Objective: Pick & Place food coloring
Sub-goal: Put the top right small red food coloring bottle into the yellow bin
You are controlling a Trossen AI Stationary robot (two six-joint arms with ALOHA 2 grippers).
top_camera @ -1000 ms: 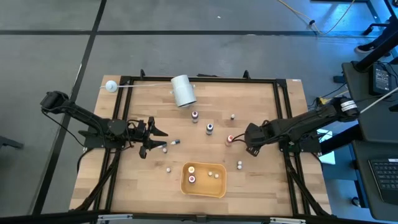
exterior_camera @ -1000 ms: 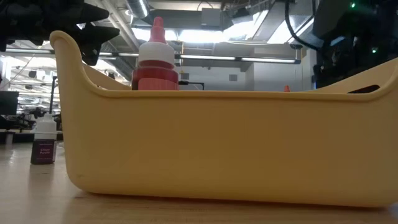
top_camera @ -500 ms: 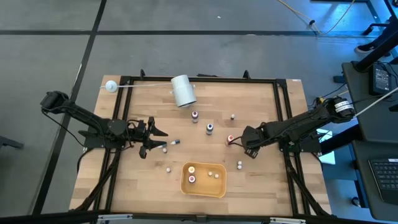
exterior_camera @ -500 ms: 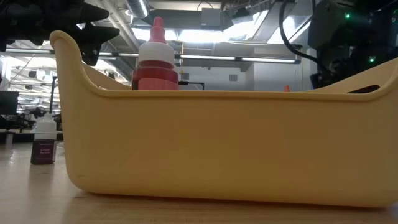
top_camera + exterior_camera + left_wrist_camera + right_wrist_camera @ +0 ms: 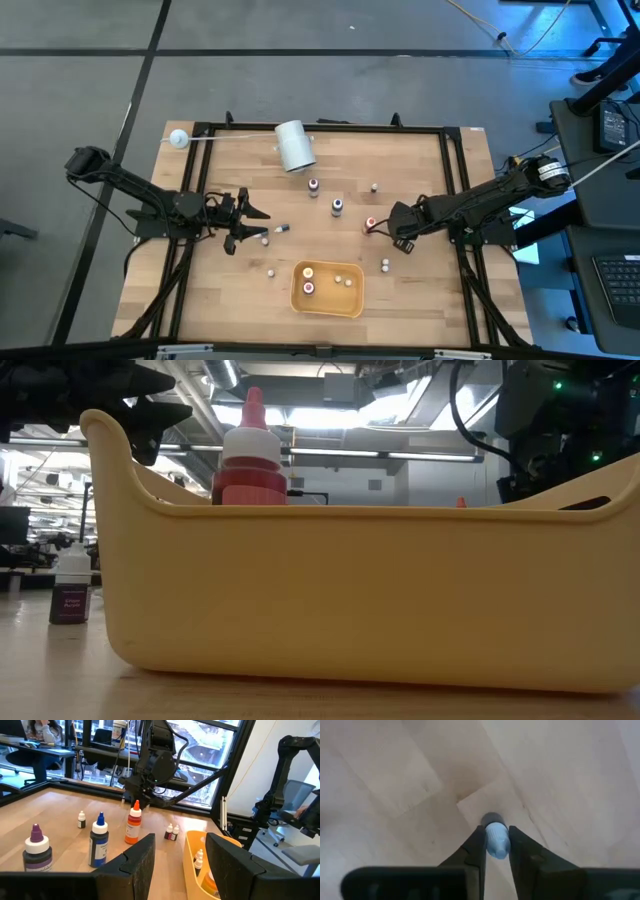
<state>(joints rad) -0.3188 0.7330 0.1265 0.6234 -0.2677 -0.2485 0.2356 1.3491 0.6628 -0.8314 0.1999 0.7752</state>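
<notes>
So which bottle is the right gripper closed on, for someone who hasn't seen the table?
Start at the yellow tray near the front edge of the wooden table. Up and to the right of it, the right gripper is shut on a small bottle. It alone sits between fingers; the others stand free.

My right hand [image 5: 381,227] has come down a little toward the small bottle [image 5: 370,223] since a second ago, and its fingers [image 5: 476,851] have closed from wide apart down onto that bottle's tip, pinching it between them.
</notes>
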